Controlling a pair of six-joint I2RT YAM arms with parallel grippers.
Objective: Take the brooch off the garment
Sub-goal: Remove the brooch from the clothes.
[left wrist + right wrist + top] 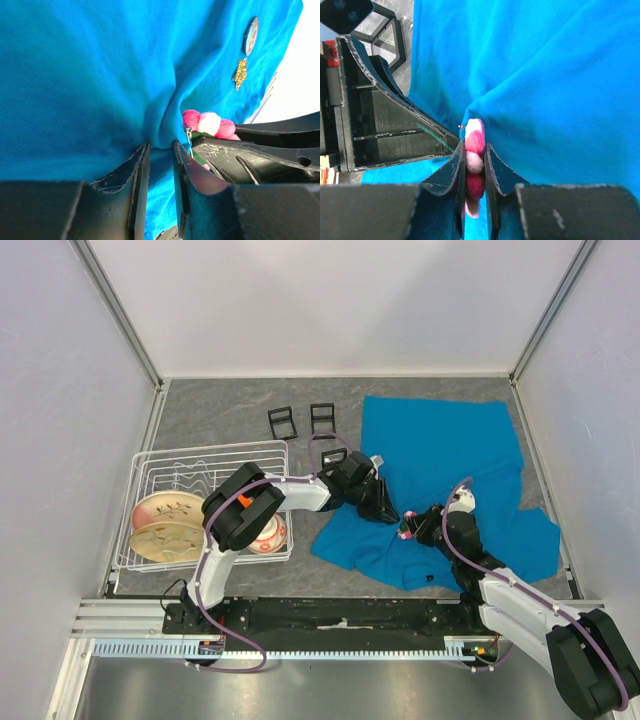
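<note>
The teal-blue garment (450, 455) lies spread at the right of the table. A pink and white pom-pom brooch (475, 136) is pinned to a bunched fold of it, and a metal pin shows at its end. My right gripper (473, 149) is shut on the brooch, its fingers clamping the pom-poms from both sides. My left gripper (161, 149) is slightly open at a fold of the garment (100, 65) right beside the brooch (210, 123). In the top view the left gripper (387, 510) and the right gripper (408, 530) meet at the garment's near-left edge.
A round badge (251, 35) and a gold star pin (241, 73) are also on the cloth. A white wire dish rack (150, 462) with plates stands at the left. Black frame stands (282, 422) sit behind the left arm.
</note>
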